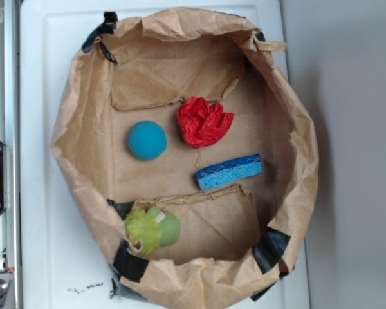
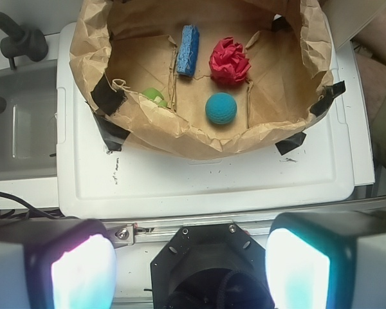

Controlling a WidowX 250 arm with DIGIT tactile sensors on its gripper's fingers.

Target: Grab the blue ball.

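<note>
End effector spread apart, empty, well short of the blue ball in the paper bin.

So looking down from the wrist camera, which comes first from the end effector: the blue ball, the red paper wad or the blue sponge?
In the wrist view, from the end effector at the bottom edge:
1. Blue ball, nearest, just inside the paper bag's near wall, slightly right.
2. Red paper wad, behind the ball.
3. Blue sponge, farther back and to the left, though only slightly beyond the wad.
</note>
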